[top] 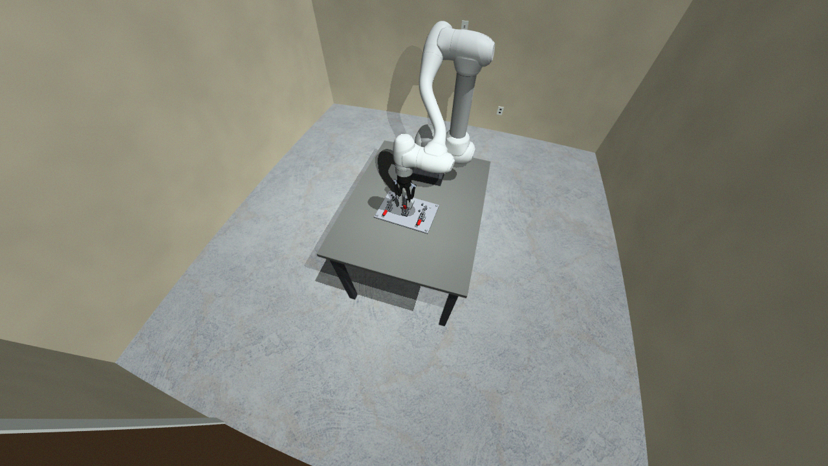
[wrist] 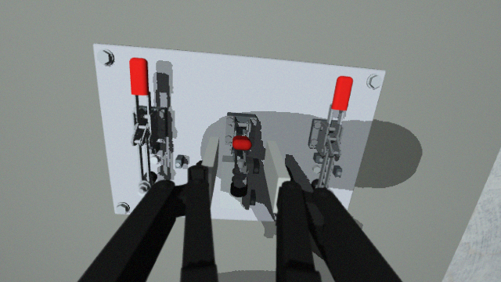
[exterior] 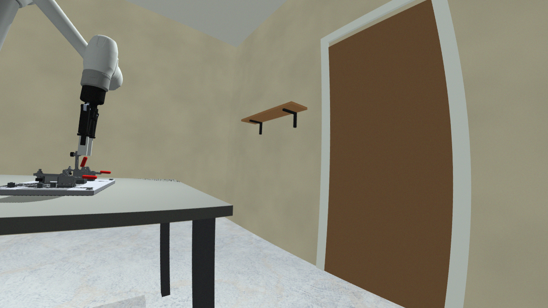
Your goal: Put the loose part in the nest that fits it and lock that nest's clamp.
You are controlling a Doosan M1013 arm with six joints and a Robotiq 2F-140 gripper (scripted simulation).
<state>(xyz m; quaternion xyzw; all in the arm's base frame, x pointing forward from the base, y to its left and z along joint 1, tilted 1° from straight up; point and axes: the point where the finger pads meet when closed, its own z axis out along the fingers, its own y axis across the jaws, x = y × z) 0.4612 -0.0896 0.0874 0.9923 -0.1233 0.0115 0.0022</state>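
The white fixture plate [wrist: 235, 129] carries three toggle clamps and also shows on the table in the top view [top: 405, 213]. The left clamp's red handle [wrist: 138, 76] and the right clamp's red handle [wrist: 342, 92] lie flat. The middle clamp's red handle [wrist: 242, 142] [exterior: 83, 161] stands up, tilted, with its bar's black tip [wrist: 236, 189] raised. My gripper [wrist: 242, 153] hangs straight over the middle clamp, fingers partly apart to either side of the handle, holding nothing. From the side its fingertips [exterior: 86, 147] sit just above the handle. The middle nest lies in shadow; I cannot make out the part.
The plate sits near the middle of a grey table [top: 405, 232], with the arm's base [top: 457, 147] behind it. A door [exterior: 387, 153] and a wall shelf [exterior: 274, 112] stand well away.
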